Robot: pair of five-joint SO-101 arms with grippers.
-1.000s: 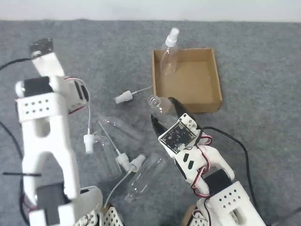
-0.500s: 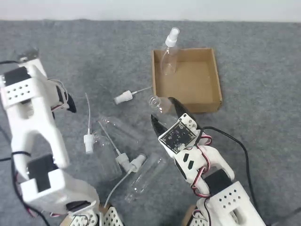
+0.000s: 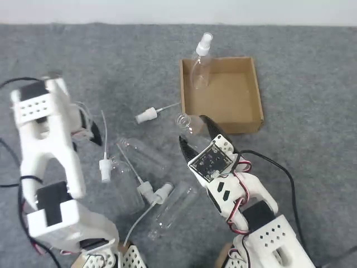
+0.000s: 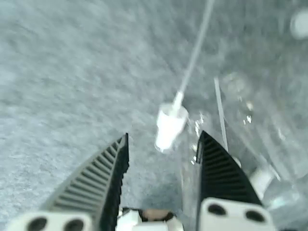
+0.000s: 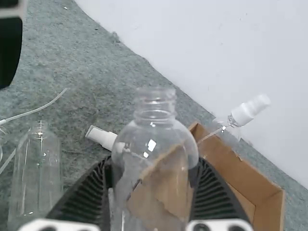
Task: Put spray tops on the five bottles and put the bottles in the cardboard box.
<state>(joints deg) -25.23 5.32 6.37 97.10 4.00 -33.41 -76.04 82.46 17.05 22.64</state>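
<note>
My right gripper (image 3: 192, 134) is shut on a clear, uncapped bottle (image 3: 187, 124), held upright just off the near left corner of the cardboard box (image 3: 245, 95); the wrist view shows the bottle (image 5: 154, 134) between the jaws of that gripper (image 5: 154, 168). A capped bottle (image 3: 199, 61) leans in the box's far left corner. My left gripper (image 4: 163, 139) is open, hovering over a white spray top (image 4: 169, 126) with a long tube. In the high view that spray top (image 3: 105, 167) lies just to the right of the left gripper (image 3: 92, 134).
Three clear uncapped bottles lie on the grey carpet: one (image 3: 142, 153) mid-table, one (image 3: 125, 187) beside it, one (image 3: 170, 209) nearer the arms. Two spray tops (image 3: 153, 192) lie between them. Another spray top (image 3: 148, 115) lies left of the box.
The left arm swung out to the left, then came back right and lower over the long-tubed spray top. The right arm and its bottle have not moved.
</note>
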